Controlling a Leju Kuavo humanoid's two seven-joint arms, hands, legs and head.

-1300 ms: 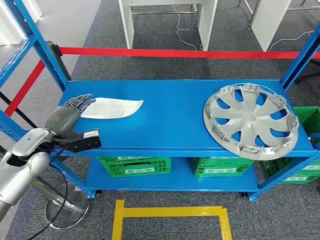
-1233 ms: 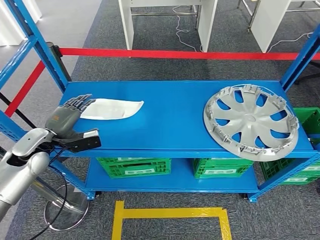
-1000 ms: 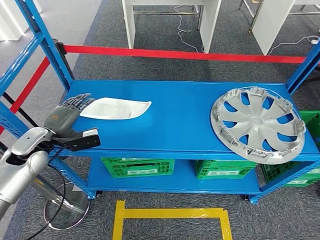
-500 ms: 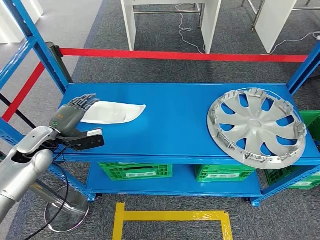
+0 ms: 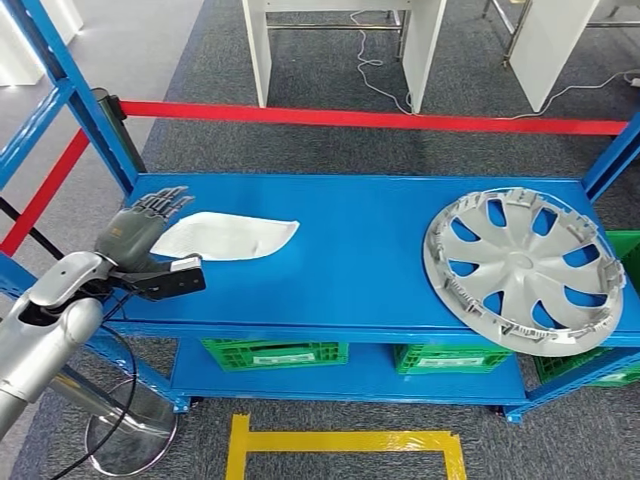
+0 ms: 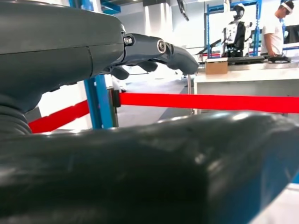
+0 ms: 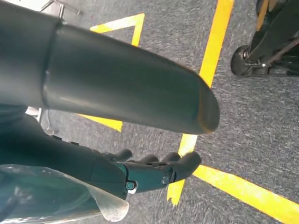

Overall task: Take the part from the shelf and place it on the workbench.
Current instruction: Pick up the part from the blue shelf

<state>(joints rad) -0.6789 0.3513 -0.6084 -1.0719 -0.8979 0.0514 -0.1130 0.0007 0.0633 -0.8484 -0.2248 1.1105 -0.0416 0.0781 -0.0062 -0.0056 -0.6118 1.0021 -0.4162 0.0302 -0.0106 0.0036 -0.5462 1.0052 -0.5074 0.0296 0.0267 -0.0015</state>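
Reaching in from the left of the head view, the robot's left hand [image 5: 136,228] is seen over the near-left corner of the blue shelf [image 5: 355,255], its fingers [image 5: 167,203] stretched out flat and slightly apart, with nothing held. The fingertips lie at the left end of a flat white part [image 5: 226,236], which rests on the top level of the shelf; whether they actually touch it cannot be told. The left wrist view shows the same fingers [image 6: 159,49] extended in front of a red barrier tape [image 6: 211,101].

Further right, the middle of the shelf surface is shown bare blue. At the right end a silver wheel cover [image 5: 523,268] lies face down on the shelf, its edge reaching the front lip. Green crates [image 5: 272,352] are stored on the lower level. A yellow tape outline [image 5: 343,442] is marked on the grey carpet in front of the shelf.

The right hand [image 7: 116,140] is shown in the right wrist view hanging above carpet crossed by yellow floor lines [image 7: 218,37], its fingers [image 7: 169,170] extended and loosely apart, with nothing in its grasp.
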